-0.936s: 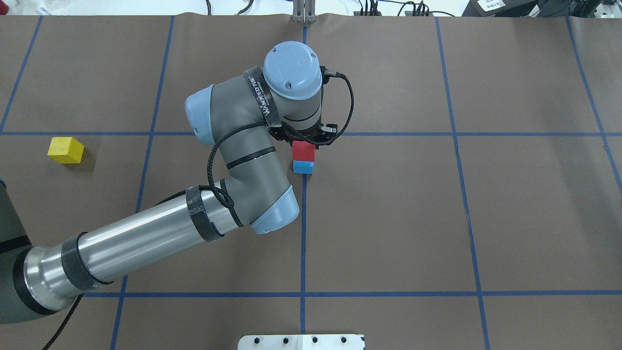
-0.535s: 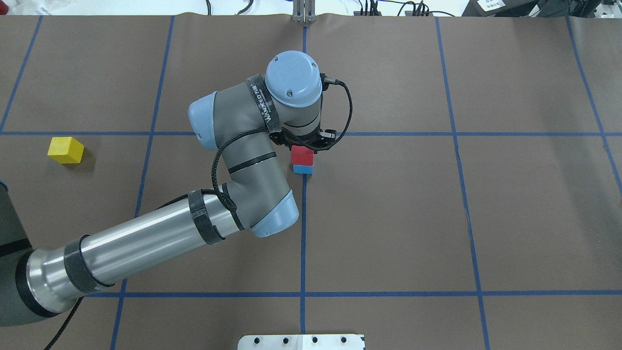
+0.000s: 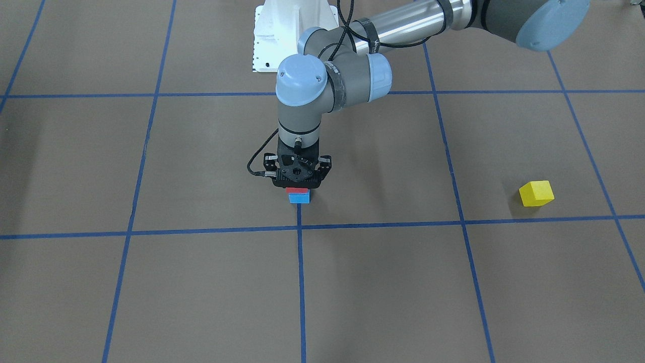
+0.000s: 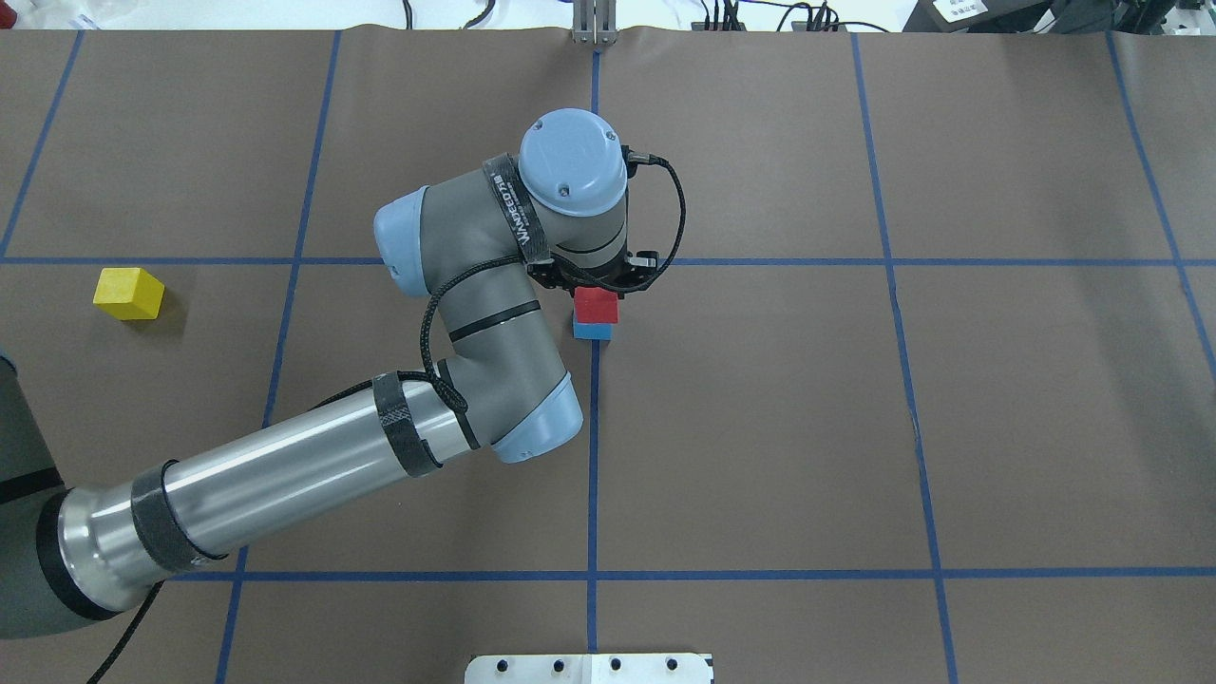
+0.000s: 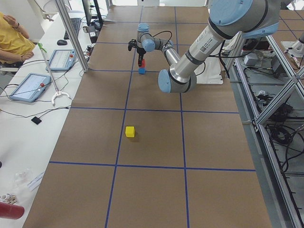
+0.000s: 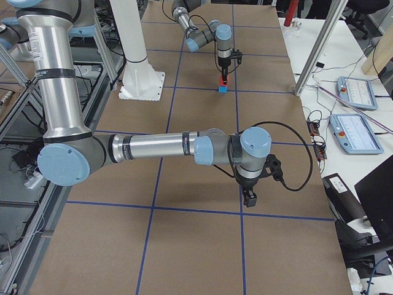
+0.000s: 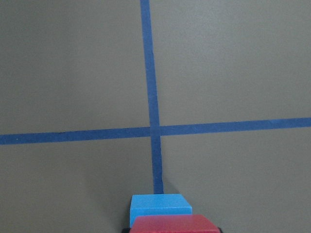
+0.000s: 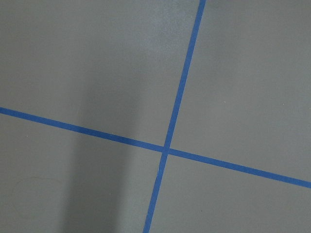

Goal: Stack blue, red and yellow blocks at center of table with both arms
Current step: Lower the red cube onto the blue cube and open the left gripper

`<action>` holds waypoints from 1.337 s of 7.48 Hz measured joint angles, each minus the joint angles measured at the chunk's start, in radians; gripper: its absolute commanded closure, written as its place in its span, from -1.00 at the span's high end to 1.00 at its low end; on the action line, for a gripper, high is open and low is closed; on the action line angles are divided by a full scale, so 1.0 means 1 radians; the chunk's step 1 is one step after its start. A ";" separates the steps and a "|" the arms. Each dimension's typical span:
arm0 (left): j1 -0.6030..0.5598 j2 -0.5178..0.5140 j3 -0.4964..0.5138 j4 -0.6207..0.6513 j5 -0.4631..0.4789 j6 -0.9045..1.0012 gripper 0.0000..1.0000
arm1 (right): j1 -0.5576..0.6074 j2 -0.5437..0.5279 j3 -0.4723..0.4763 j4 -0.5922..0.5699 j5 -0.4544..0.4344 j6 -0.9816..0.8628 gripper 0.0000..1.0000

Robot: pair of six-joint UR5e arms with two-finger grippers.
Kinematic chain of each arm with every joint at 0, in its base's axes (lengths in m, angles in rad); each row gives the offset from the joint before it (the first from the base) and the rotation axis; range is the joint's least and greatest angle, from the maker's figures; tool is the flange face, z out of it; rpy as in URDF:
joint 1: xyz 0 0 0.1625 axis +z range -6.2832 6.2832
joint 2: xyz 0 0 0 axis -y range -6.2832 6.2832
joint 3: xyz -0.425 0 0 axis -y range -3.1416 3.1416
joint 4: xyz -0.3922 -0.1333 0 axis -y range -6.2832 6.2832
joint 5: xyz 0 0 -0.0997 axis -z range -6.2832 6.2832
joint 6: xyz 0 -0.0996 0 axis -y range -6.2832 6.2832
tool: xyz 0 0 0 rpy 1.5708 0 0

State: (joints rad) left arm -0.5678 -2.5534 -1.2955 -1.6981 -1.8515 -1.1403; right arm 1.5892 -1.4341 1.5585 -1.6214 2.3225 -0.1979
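Observation:
My left gripper is shut on the red block and holds it right on top of the blue block at the table's centre cross. In the overhead view the red block covers most of the blue block, and the wrist hides the fingers. The left wrist view shows the red block over the blue one. The yellow block lies alone far out on the robot's left. My right gripper hangs over bare table; I cannot tell whether it is open or shut.
The white robot base stands at the table's near edge. Blue tape lines grid the brown mat. A metal post and tablets line the operators' side. A person in yellow sits there.
My left arm has come down, bringing the red block lower onto the blue block. The yellow block has not moved.

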 measured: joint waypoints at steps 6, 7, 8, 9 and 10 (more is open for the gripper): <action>-0.005 0.002 -0.004 -0.002 0.025 0.005 -1.00 | 0.000 0.007 -0.001 0.000 0.000 0.000 1.00; -0.005 0.002 -0.003 -0.002 0.026 0.006 -0.76 | 0.000 0.007 -0.001 0.000 0.000 0.000 1.00; -0.004 0.004 -0.002 -0.003 0.026 0.006 -0.44 | 0.000 0.007 -0.001 0.000 0.000 0.000 1.00; -0.003 0.006 -0.001 -0.003 0.026 0.006 -0.10 | 0.000 0.008 0.000 0.000 0.000 0.000 1.00; -0.003 0.008 0.000 -0.003 0.027 0.007 0.53 | 0.000 0.007 0.000 0.000 0.000 0.000 1.00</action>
State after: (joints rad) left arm -0.5710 -2.5450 -1.2960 -1.7011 -1.8245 -1.1337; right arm 1.5892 -1.4266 1.5582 -1.6214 2.3224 -0.1979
